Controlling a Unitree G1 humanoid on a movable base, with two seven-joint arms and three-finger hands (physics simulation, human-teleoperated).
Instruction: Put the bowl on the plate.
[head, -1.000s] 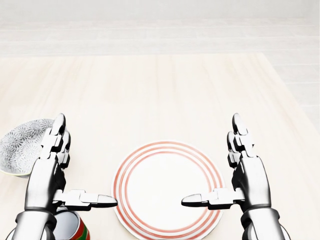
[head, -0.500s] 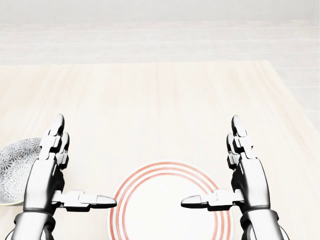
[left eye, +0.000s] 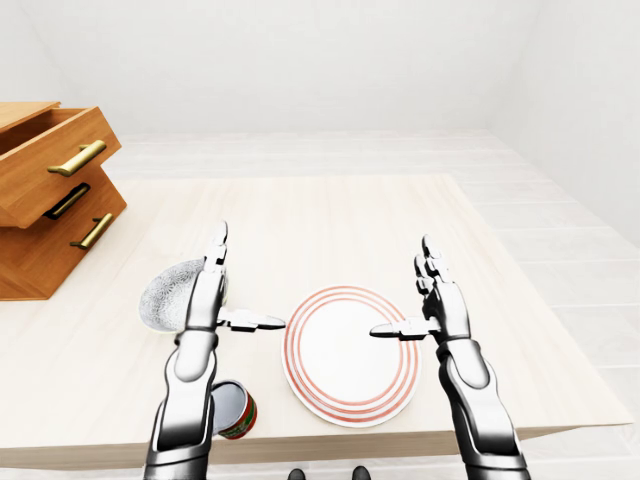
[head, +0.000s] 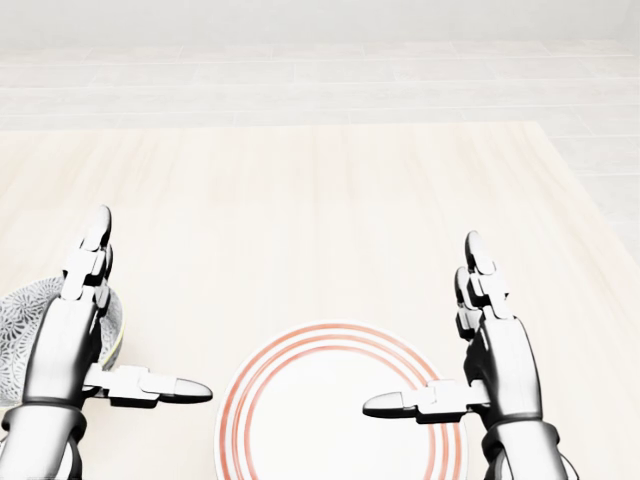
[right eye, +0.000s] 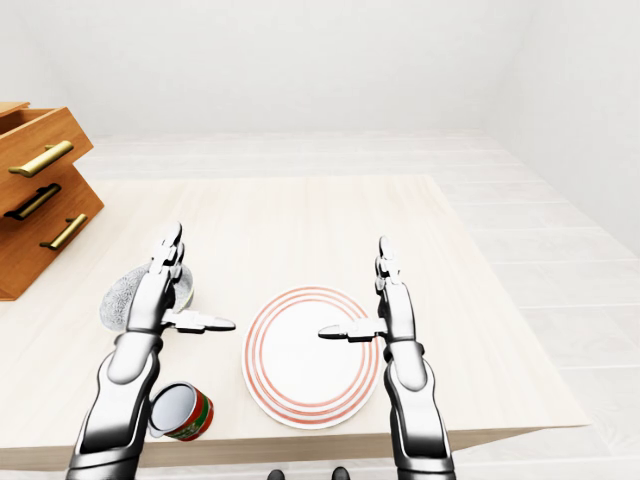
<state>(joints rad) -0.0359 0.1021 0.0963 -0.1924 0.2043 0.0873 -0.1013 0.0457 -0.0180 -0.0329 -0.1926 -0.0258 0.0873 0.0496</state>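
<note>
Bowl (left eye: 168, 296) left of centre in left-eye view, partly hidden by left hand (left eye: 208, 300); plate (left eye: 350, 352) lower centre. 2 hands spread, empty, right hand (left eye: 440, 305) at plate's right rim. Best: shift left hand leftward, pinch bowl rim, lift level.

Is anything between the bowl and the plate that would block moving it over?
Nothing visible. Only bare table separates the bowl and the plate; the open left hand hangs over that gap, and the can stands lower in view.
</note>
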